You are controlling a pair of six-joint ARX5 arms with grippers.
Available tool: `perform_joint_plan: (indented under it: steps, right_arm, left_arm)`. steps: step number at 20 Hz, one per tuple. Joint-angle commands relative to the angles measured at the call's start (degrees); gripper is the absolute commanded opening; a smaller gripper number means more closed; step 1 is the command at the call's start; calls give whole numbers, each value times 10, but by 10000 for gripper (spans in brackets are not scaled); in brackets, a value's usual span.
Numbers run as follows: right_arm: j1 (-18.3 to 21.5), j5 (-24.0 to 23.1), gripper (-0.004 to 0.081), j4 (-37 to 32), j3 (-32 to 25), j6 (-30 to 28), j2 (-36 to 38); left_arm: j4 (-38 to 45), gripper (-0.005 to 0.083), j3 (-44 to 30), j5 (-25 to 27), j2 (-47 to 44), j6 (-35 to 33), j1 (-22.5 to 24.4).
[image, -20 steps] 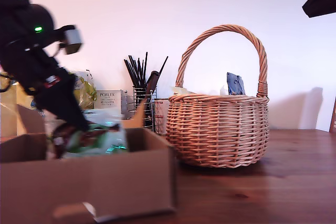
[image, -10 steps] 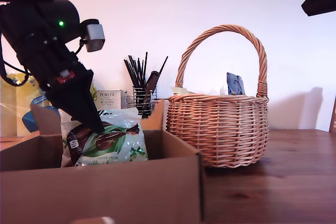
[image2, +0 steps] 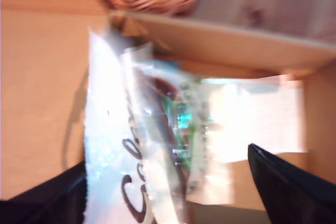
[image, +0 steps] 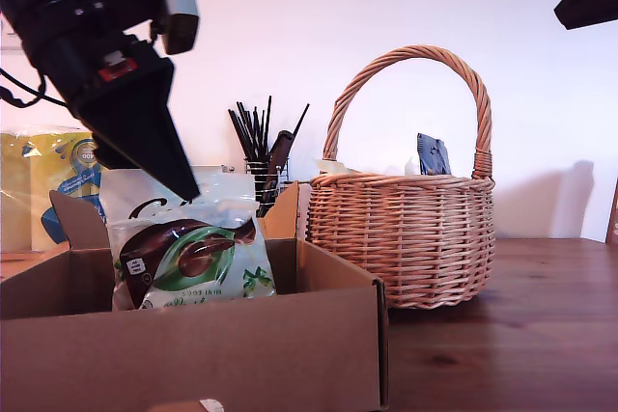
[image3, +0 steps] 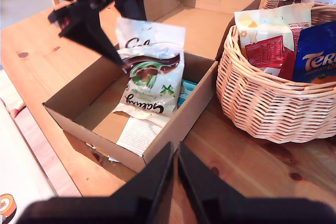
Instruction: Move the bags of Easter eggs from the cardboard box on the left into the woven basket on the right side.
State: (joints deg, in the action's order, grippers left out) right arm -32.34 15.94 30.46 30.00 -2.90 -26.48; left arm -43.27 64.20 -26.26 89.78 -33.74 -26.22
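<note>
Landmark for these notes: the cardboard box.

Your first gripper sits above the box and is clenched on the white Galaxy bag, pinching it at its upper edge. The bag stands upright, its lower part below the box rim, its top well above it. From the second wrist view the same bag rests inside the box, tilted a little. The first wrist view is blurred; the bag fills the space between the two dark fingers, with the box wall and floor behind.

A flat white printed sheet lies on the box floor under the bag. A scrap of teal packaging shows beside the bag, against the box wall; you can't tell what it is.

The woven basket stands just beside the box, on the exterior view's right of it, on the wooden table. Inside the basket: the red bag and the blue Terry's bag, both leaning upright.

Your second gripper hovers near the box's near corner, jaws pressed together with nothing between them.

Behind the box: a yellow pack, a silver wire utensil holder.
</note>
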Motion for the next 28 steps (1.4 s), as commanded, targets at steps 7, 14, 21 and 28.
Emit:
perform_joint_plan:
  steps: [7,14,21,28]
  right_arm:
    - [0,7,-12,-6,9,1,0]
    - [-3,6,-12,-7,9,1,0]
    - [-3,6,-12,-7,9,1,0]
    - [-3,6,-12,-8,9,1,0]
  left_arm:
    - [16,742,-4,56,64,19,-22]
    - [38,742,-4,57,109,39,-40]
    - [56,606,-4,91,157,56,-66]
    - [53,210,-2,103,147,59,-56]
